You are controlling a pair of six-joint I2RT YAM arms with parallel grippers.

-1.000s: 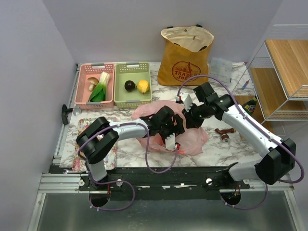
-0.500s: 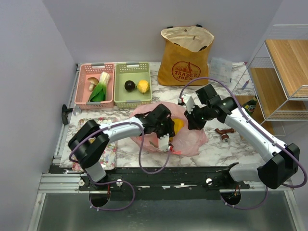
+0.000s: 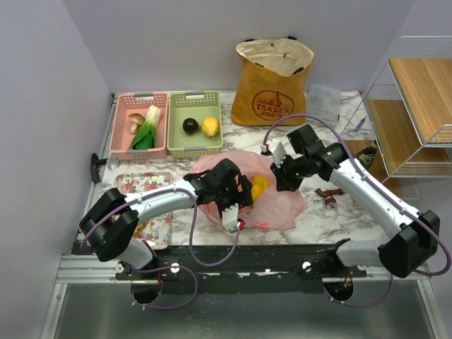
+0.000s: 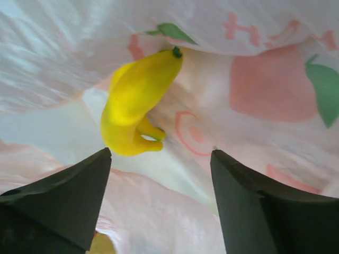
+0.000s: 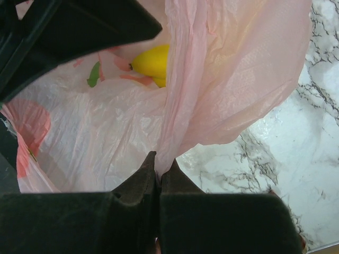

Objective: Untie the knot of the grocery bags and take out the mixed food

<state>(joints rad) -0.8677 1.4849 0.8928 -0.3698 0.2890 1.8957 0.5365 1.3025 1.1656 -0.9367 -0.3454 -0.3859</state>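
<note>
My right hand [image 5: 159,159] is clenched on a fold of the pink bag [image 5: 228,79]. It pinches the thin film at its fingertips and lifts that edge off the table [image 5: 302,159], so the mouth gapes. My left hand [image 4: 160,159] is released, its 2 fingers spread wide with nothing between them, and it sits inside the bag's mouth. The banana [image 4: 135,100] lies straight ahead of the left hand, a little toward its left finger. It rests on the inner film, apart from both fingers. From the right hand it shows just beyond the lifted fold.

I judge the knot undone and the step in hand to be fetching the banana. To do it well I would hold the right hand's pinch high so the film does not sag over the fruit. Then I would move the left hand forward until the banana's thick middle sits between the fingers, and close on fruit alone. The film is loose and slippery. A fold caught with the banana would likely drag the whole bag, so I would lift slowly.
</note>
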